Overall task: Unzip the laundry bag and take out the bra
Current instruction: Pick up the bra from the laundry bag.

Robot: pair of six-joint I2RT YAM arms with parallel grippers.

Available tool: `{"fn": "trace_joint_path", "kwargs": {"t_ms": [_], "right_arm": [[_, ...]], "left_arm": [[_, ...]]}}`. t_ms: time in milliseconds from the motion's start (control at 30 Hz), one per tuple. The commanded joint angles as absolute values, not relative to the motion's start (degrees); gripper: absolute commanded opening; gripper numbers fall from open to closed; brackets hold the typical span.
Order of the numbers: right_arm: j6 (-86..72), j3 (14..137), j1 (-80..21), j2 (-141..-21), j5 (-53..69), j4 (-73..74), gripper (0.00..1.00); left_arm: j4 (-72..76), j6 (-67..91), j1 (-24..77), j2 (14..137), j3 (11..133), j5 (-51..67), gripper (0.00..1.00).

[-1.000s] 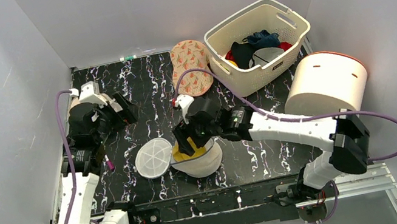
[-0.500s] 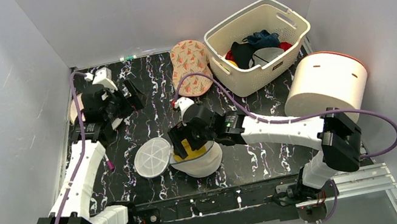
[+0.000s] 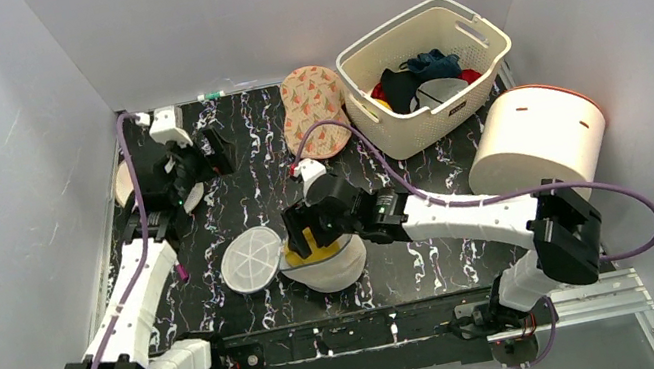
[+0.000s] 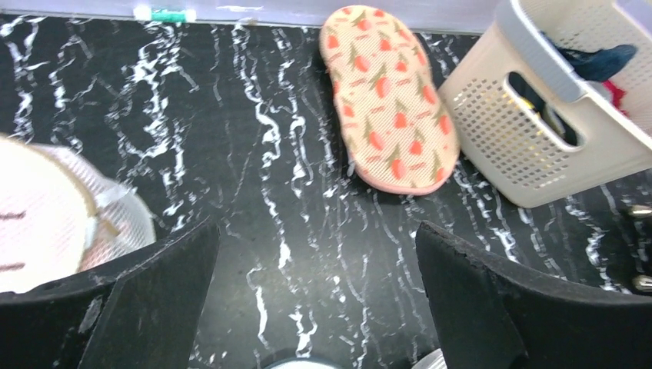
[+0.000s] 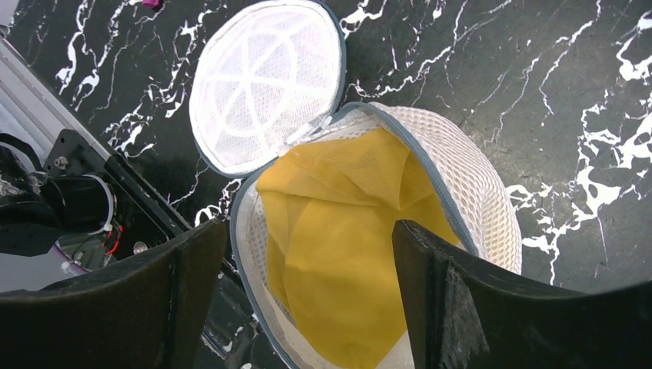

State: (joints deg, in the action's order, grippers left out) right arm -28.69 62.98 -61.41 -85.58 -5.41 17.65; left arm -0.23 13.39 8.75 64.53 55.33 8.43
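The laundry bag (image 3: 335, 266) is a round white mesh drum with a grey zip rim, near the front middle of the table. Its round lid (image 3: 252, 260) is flipped open to the left, seen also in the right wrist view as lid (image 5: 265, 81). A yellow bra (image 5: 346, 231) fills the bag (image 5: 477, 192) and shows in the top view as the bra (image 3: 307, 247). My right gripper (image 3: 311, 231) hovers over the opening, open, its jaws (image 5: 309, 234) straddling the bra without pinching it. My left gripper (image 3: 214, 154) is far back left, wide open (image 4: 315, 229) over bare table.
A second round white bag (image 4: 42, 219) lies at the far left edge (image 3: 124, 185). A fruit-printed oval pad (image 3: 314, 111) lies at the back. The cream slotted basket (image 3: 464, 94) holds clothes at back right. A cream drum (image 3: 538, 139) stands at the right.
My left arm has swung further back and slightly right, away from the bag. My right gripper has shifted slightly over the open bag, its jaws widening, then narrowing a little.
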Motion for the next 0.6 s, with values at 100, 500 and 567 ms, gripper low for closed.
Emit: {"fn": "trace_joint_path", "kwargs": {"t_ms": [100,500,567], "right_arm": [[-28.6,62.9,-62.3,-85.8,-7.3,12.6,0.75],[-26.6,74.6,-65.7,-98.8,-24.3,23.6,0.72],[-25.3,74.7,-66.5,-99.0,-25.1,23.5,0.58]], "left_arm": [[3.8,8.0,10.1,56.2,47.6,0.3,0.98],[2.8,7.4,13.1,55.8,47.4,-1.8,0.98],[2.8,7.3,13.3,55.7,47.4,-1.9,0.98]]}}
